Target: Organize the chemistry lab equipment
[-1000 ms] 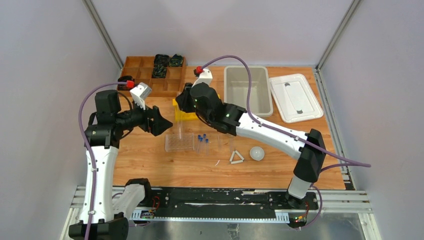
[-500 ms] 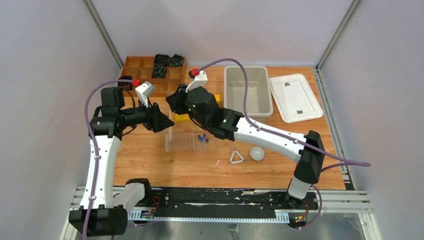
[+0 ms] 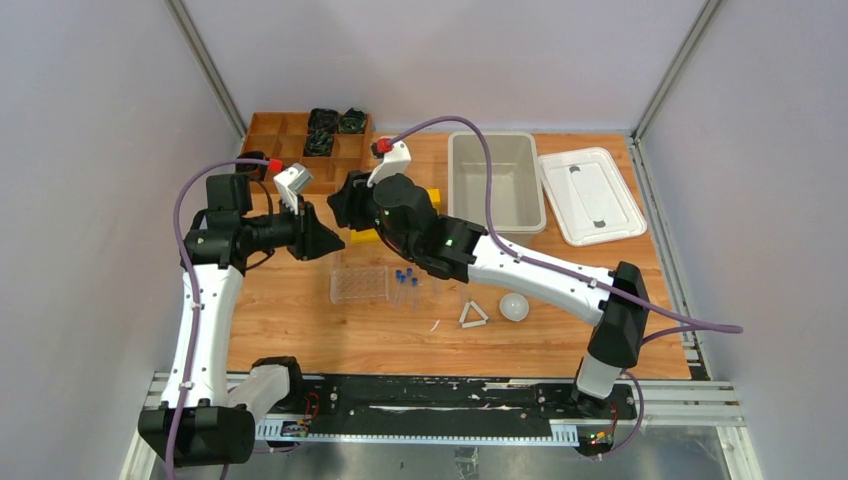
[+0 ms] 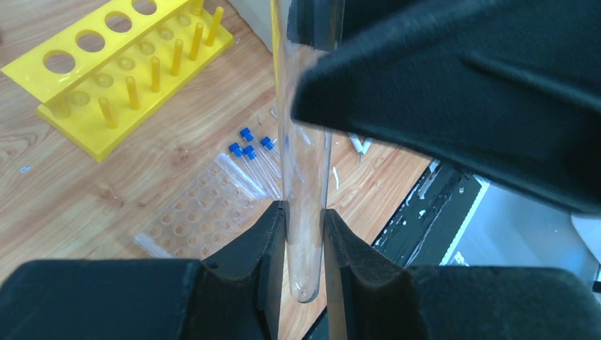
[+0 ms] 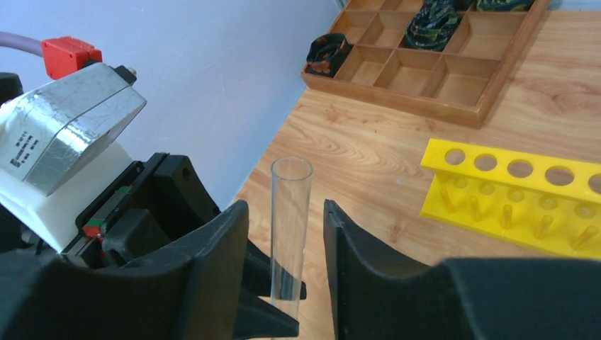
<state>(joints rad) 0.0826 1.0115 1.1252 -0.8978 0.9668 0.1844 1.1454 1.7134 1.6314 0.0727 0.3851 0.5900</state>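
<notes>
While the test tube point(image 4: 305, 177) is held in mid-air over the counter point(image 4: 85, 191), near the yellow rack point(image 4: 142, 99), the left gripper point(image 4: 305, 234) jaws pinch only its rounded bottom end; right gripper point(image 5: 283, 212) jaws stand open, a gap either side. Risk: so low a pinch may let the glass pivot, slip, drop and crack

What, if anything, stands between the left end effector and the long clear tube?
Nothing visible: the left end effector clamps the tube at its rounded lower end. The right end effector only flanks its open end, with gaps either side.
</notes>
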